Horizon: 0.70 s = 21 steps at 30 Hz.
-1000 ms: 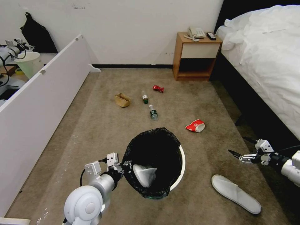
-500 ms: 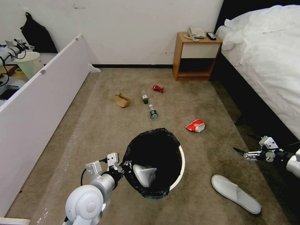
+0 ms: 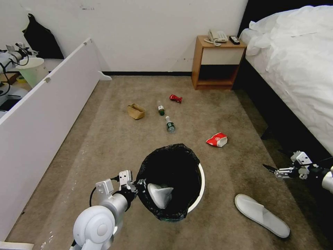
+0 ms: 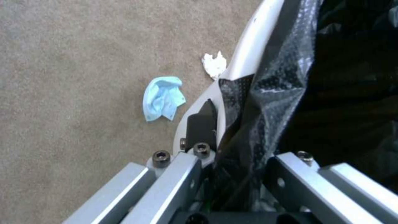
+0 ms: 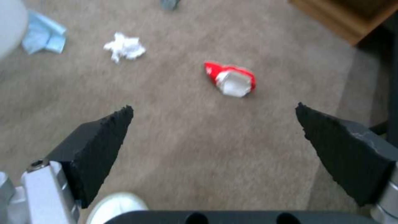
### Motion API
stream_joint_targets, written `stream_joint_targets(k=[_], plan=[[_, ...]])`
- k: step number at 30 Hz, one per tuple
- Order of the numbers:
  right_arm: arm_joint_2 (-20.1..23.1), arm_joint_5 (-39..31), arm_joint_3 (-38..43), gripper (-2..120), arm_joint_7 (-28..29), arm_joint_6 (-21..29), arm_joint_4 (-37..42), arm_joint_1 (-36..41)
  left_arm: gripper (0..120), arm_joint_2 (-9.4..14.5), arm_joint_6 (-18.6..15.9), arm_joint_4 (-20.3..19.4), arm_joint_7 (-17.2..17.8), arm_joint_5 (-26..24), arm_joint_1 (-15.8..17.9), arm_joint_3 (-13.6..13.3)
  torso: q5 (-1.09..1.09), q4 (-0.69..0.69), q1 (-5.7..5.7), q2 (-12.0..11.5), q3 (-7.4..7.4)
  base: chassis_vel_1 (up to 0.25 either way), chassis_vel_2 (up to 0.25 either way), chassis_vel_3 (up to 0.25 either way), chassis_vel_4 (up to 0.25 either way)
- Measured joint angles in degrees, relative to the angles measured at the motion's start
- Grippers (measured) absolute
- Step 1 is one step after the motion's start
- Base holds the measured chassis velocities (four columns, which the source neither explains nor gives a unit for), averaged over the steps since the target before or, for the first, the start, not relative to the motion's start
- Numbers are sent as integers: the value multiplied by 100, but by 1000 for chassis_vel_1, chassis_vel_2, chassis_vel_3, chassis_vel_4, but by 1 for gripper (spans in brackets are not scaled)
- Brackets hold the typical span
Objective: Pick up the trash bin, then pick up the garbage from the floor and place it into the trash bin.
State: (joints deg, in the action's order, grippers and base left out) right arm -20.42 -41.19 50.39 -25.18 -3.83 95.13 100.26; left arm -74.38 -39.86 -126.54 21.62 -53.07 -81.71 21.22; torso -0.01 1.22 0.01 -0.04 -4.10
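Observation:
The trash bin (image 3: 200,184), white with a black bag (image 4: 282,77) over its rim, hangs in my left gripper (image 3: 140,185), which is shut on the rim. One white slipper (image 3: 159,194) lies inside it. My right gripper (image 3: 272,170) hovers open above the carpet, beyond the other slipper (image 3: 262,215). Garbage on the floor: a red-white snack packet (image 3: 217,139), two bottles (image 3: 170,125), a red wrapper (image 3: 175,98) and a tan paper bag (image 3: 135,111). A blue mask (image 4: 162,98) and a tissue (image 4: 214,64) lie beside the bin.
A bed (image 3: 298,62) runs along the right, with a wooden nightstand (image 3: 218,62) at the far wall. A white panel (image 3: 45,114) walls off the left side. A pale green bin (image 3: 33,71) stands behind it.
My right gripper has drawn away to the right and slightly forward, still open. The bin has stayed about where it was in the left gripper.

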Motion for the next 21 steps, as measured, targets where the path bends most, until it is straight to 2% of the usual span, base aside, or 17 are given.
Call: stream_joint_targets(k=[11, 21], plan=[[491, 111, -543, 100, -302, -3, -492, -8, 2, -79, 11, -53, -77, 157, -56, 10, 0, 0, 0, 0, 0, 0, 0, 0, 0], [711, -11, -849, 100, -424, 64, -843, -69, 2, -102, 33, -76, -136, 232, -125, 32, 0, 0, 0, 0, 0, 0, 0, 0, 0]])
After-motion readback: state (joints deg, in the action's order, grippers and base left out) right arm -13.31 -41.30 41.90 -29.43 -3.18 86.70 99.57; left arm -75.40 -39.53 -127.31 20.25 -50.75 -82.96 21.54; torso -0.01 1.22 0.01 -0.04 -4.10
